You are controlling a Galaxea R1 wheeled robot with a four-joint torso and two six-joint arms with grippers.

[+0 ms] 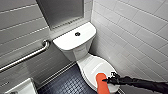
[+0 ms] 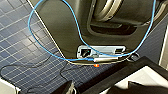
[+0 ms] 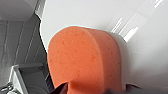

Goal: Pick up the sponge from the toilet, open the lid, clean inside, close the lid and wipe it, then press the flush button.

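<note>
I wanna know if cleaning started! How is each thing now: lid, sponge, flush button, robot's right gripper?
lid: shut, lying flat.
sponge: on the lid's front part.
flush button: nothing touching it.
right gripper: right at the sponge; whether it grips can't be told.

This is a bathroom, and a small one by the feel of it. A white ceramic toilet (image 1: 83,53) stands in the corner, its oval lid (image 1: 95,68) down and a round flush button (image 1: 77,33) set in the flat tank top. The wall beside it (image 1: 135,32) is laid in glossy white oblong tiles, the other wall (image 1: 17,27) in grey ones, and the floor (image 1: 66,83) in small dark blue squares. A metal grab bar (image 1: 27,57) runs along the grey wall, the sort fitted in an accessible washroom. The corner of a white basin (image 1: 22,88) juts in nearby.
</note>
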